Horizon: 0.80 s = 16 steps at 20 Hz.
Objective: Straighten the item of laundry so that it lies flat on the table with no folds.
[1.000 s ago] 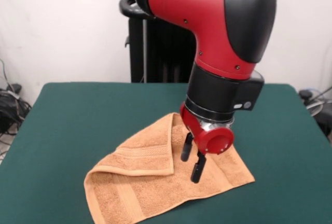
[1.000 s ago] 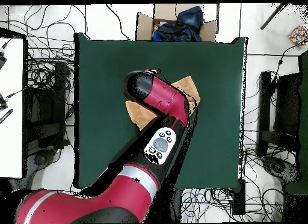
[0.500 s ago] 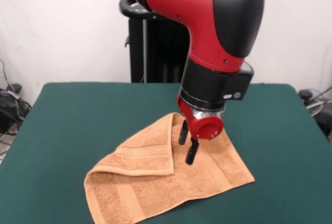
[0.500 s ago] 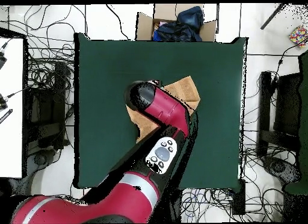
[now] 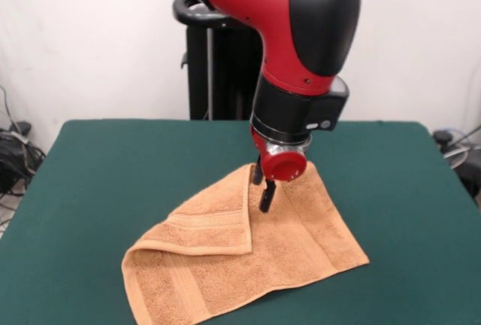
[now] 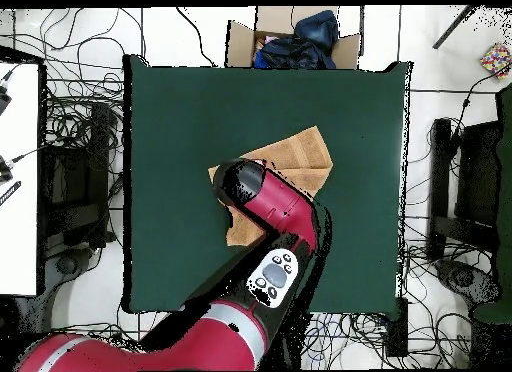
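The item of laundry (image 5: 248, 257) is an orange-tan towel lying on the green table (image 5: 113, 159). Its left part is folded over into a triangular flap with a raised edge. My gripper (image 5: 261, 188) hangs just above the towel's far corner, open, with nothing between its black fingers (image 5: 266, 198). In the overhead view the towel (image 6: 300, 153) shows partly beside the red arm, which covers the rest of it and hides the gripper. A woven band runs near the towel's front left end.
A black stand (image 5: 203, 62) rises behind the table. In the overhead view a cardboard box (image 6: 290, 38) holding dark cloth sits past the table's top edge. Cables lie on the floor around the table (image 6: 180, 118).
The arm has drawn back over the towel toward its far corner, shifting the gripper up and left in the front view. The towel has kept its shape and place.
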Each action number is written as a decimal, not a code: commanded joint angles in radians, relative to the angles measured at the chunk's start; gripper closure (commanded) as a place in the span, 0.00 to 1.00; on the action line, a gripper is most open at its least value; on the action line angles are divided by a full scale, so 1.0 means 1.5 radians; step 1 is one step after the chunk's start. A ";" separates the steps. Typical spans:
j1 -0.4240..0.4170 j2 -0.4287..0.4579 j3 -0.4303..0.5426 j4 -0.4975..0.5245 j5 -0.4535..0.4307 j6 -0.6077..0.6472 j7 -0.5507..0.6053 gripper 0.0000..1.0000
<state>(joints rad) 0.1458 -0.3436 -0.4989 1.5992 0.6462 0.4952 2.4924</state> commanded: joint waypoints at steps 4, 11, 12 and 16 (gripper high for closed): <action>-0.006 0.039 0.093 0.024 0.015 -0.034 0.122 0.00; -0.006 0.065 0.075 -0.017 0.018 -0.019 0.139 0.00; -0.007 0.070 0.072 -0.024 0.018 -0.017 0.141 0.00; -0.010 0.094 0.060 -0.051 0.020 -0.011 0.150 0.00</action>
<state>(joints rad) 0.1444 -0.2799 -0.4989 1.5710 0.6466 0.4946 2.4924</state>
